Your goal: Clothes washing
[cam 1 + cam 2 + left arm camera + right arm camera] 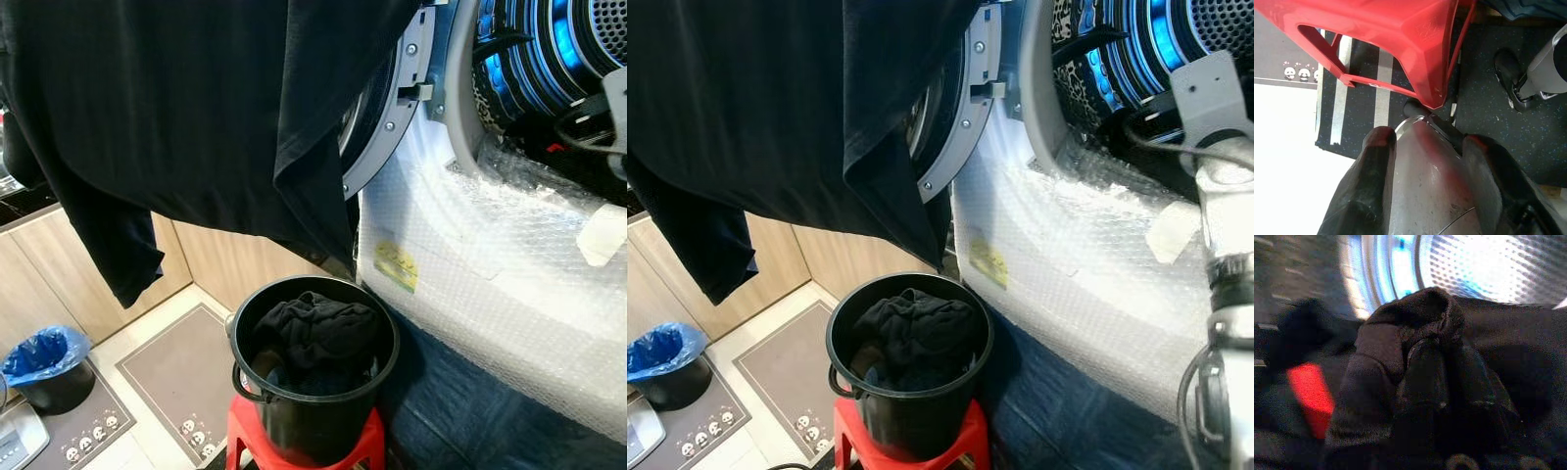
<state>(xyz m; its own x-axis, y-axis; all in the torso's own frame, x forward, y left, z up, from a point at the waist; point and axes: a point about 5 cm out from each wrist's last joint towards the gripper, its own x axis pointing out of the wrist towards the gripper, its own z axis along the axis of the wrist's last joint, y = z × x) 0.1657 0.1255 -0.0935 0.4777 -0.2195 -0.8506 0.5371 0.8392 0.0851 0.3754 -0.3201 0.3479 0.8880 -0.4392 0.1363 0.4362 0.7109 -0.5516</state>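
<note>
One black garment, soft and matte, hung in broad folds across the upper part of the head views, one sleeve dangling beside the wooden cabinet fronts. In the right wrist view the right gripper had its black fingers pinched on a bunched wad of dark cloth, with the perforated metal drum glowing blue-white behind it. More dark clothes lay crumpled in a round black bucket, which stood on a red plastic stool just beside the washing machine. Its round door, grey-rimmed and bolted, stood open, and bubble wrap covered the white front. Lower down, the left gripper hung near the stool's leg above speckled dark matting, its thick fingers spread apart and holding nothing.
</note>
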